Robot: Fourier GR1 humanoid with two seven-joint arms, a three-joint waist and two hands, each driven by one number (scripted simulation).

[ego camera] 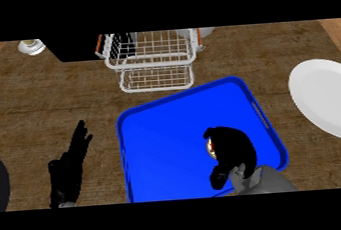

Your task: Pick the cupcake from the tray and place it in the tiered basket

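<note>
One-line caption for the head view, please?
Right hand curls round the cupcake on the blue tray; tiered basket beyond, left hand open.

The brown bench carries a blue tray near its middle. A wire basket stands just beyond the tray and a white plate lies at the right. A black box and a small white jar stand far left.

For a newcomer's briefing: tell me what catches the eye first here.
The bright blue tray fills the centre, with the right hand curled over the cupcake near its right rim. Behind it stands the white wire tiered basket; a white plate lies at the right edge.
</note>
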